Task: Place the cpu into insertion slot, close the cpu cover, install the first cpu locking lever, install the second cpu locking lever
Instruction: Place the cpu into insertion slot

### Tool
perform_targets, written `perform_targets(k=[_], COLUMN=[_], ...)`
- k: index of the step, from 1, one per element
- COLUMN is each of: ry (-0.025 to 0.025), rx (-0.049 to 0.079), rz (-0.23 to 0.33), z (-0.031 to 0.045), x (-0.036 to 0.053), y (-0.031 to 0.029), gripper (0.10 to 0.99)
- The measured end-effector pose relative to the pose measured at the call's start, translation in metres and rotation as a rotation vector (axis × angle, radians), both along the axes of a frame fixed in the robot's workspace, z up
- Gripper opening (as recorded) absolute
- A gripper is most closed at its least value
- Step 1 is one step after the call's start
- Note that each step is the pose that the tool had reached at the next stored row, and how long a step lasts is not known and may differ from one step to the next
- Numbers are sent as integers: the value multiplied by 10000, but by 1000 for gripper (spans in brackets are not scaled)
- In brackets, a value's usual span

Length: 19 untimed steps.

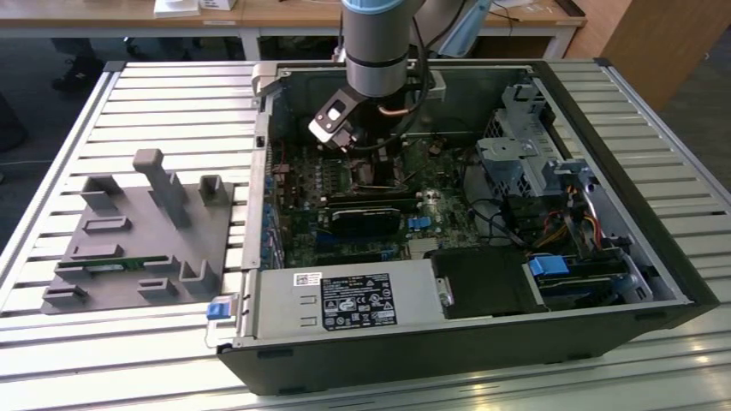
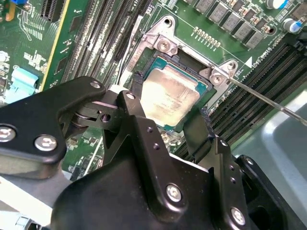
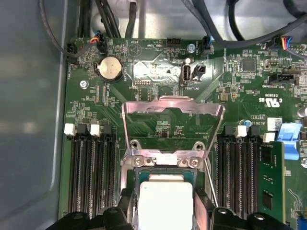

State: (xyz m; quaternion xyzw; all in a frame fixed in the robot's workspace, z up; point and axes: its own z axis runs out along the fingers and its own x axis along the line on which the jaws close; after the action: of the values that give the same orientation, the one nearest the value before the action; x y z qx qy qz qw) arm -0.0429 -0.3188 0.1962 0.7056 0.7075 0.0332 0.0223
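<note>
The claw [image 2: 168,108] is open around the cpu [image 2: 171,93], straddling two opposite edges at the insertion slot [image 2: 187,67]. I judge the chip light, stiff, slick-topped and fragile underneath, so the edges are the place to hold. Farther off, the cpu cover [image 3: 173,106] stands raised. Fine white lettering [image 3: 271,101] marks the green board [image 3: 230,76] beyond, left unread.

Slatted metal table [image 1: 171,98] (wooden desk [image 1: 286,13] behind)

Dull silver-grey cpu [image 3: 164,205]; shiny silver cpu cover [image 3: 172,104]; green circuit board [image 3: 230,96] (its clip [image 3: 290,139] light blue).
</note>
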Motion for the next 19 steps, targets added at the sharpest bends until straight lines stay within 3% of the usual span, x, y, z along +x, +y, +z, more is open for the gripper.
perform_targets(k=[3,5,11,14,15,17,19], ry=[0,31,299,317,318,320,323], rx=[1,-1,0,0,1,3,6], rz=[0,2,-3,-5,-4,-3,-3], z=[66,116,141,154,155,157,158], x=[0,4,53,53,54,54,54], y=[0,0,-5,-6,-6,-6,-8], gripper=[612,600,357,243,243,118,118])
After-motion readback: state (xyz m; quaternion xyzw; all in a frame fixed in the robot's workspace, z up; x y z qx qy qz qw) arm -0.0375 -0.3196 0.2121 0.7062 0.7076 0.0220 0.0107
